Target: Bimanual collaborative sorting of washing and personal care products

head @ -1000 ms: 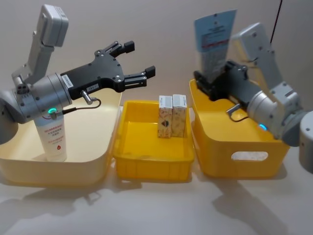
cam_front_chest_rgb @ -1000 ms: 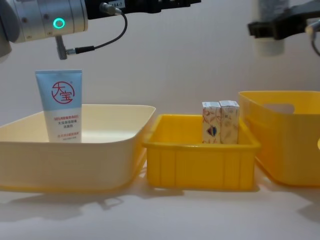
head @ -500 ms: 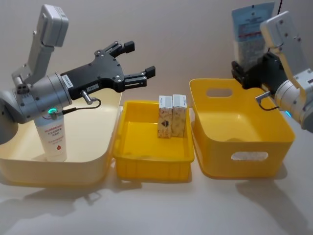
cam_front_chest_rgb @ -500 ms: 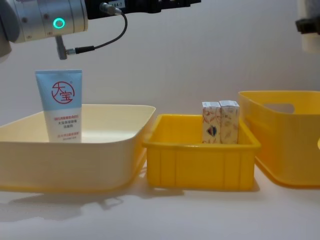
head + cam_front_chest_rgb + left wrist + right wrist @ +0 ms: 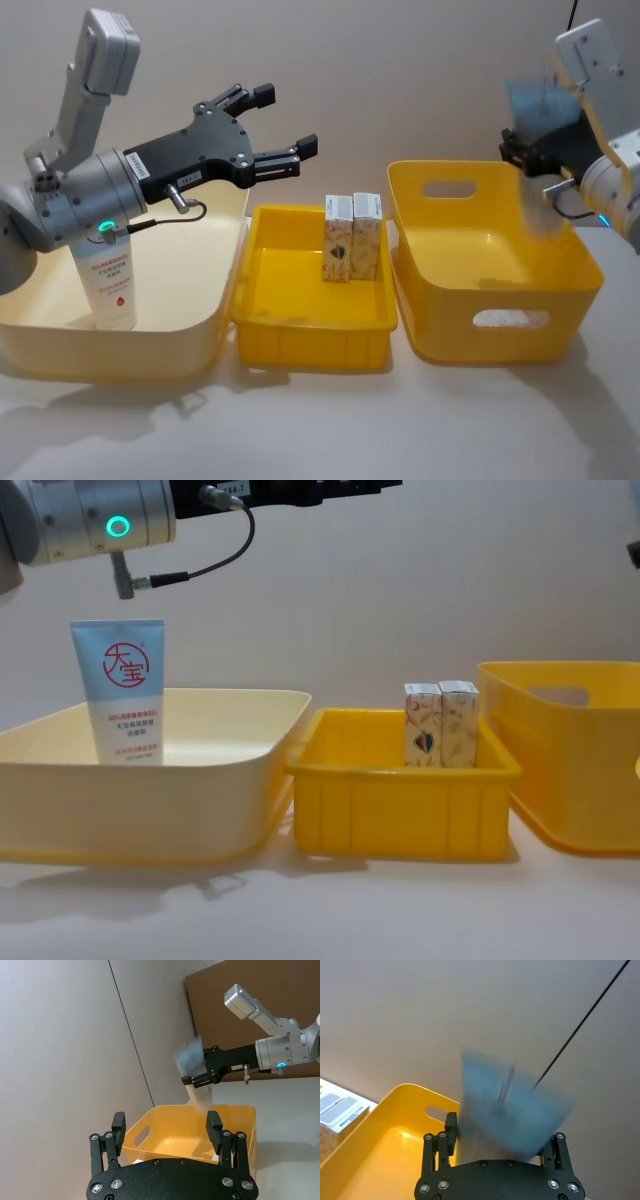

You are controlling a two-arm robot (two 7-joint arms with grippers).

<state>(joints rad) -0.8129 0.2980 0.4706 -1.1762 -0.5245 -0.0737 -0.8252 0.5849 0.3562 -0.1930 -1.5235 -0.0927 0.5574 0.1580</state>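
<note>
- In the last second my right claw (image 5: 530,150) has carried a blurred blue tube (image 5: 512,1110) to the right, over the right end of the deep yellow tub (image 5: 490,262).
- I judge this item is being sorted into that tub; it is now being released.
- The right claw is opening around that tube, which is too smeared for me to read.
- My left claw (image 5: 285,130) hangs spread wide over the cream tub (image 5: 180,335), holding nothing.
- The light-blue tube (image 5: 119,690) stands upright in the cream tub.
- Two cream boxes (image 5: 352,235) stand side by side in the middle tray (image 5: 310,325).
</note>
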